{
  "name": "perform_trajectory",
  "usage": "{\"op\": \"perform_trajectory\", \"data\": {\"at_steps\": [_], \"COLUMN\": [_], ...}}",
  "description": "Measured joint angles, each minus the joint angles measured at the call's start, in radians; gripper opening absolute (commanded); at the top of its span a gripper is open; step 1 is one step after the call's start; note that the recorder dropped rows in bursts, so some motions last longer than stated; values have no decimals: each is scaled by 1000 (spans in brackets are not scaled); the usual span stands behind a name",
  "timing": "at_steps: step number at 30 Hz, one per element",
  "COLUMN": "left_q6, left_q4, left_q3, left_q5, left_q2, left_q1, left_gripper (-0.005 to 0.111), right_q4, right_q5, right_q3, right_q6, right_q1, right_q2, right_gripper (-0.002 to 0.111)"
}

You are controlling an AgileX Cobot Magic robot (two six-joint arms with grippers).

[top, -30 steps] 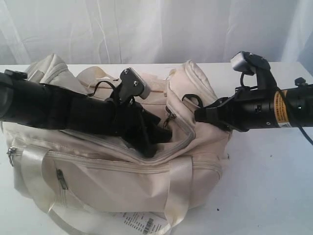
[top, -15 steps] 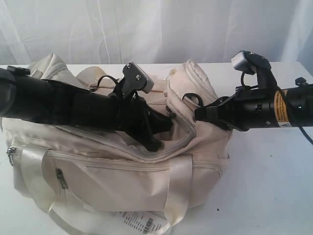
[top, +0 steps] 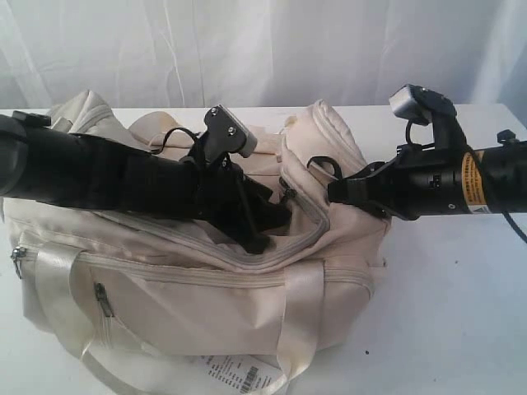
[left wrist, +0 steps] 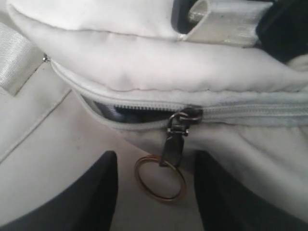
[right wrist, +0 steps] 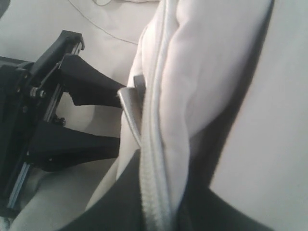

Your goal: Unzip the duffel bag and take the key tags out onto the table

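Barely begun: the duffel bag's (top: 206,313) zipper shows only a short gap beside its pull (left wrist: 175,139). The left claw (left wrist: 154,192) stands wide just over it, pull and brass ring (left wrist: 160,179) between its fingers (left wrist: 96,192), ungripped. The right claw (top: 336,191) pinches a bag fold narrowly (an anchor, probably). The key tags are unseen; unzipping and retrieval are both left.

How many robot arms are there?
2. The left arm lies across the duffel bag, with the left gripper open either side of the zipper pull. The right arm comes from the right; the right gripper pinches the bag's end.
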Motion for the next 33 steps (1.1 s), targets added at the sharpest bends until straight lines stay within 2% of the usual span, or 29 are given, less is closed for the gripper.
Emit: {"op": "perform_trajectory", "data": {"at_steps": [3, 12, 26, 30, 33], "left_q6": [0, 0, -4, -114, -350], "left_q4": [0, 0, -1, 46, 262], "left_q3": [0, -2, -2, -2, -2], "left_q5": [-2, 0, -84, 18, 140], "left_q2": [0, 38, -40, -113, -164], "left_q1": [0, 0, -4, -4, -4], "left_gripper": [46, 0, 0, 0, 0], "right_q4": [0, 0, 2, 6, 24], "right_q5": [0, 4, 19, 23, 25], "right_q3": [0, 0, 0, 0, 0], "right_q6": [0, 0, 0, 0, 0], "right_q1": [0, 0, 0, 0, 0], "right_q2": [0, 0, 0, 0, 0], "right_gripper": [0, 0, 0, 0, 0]}}
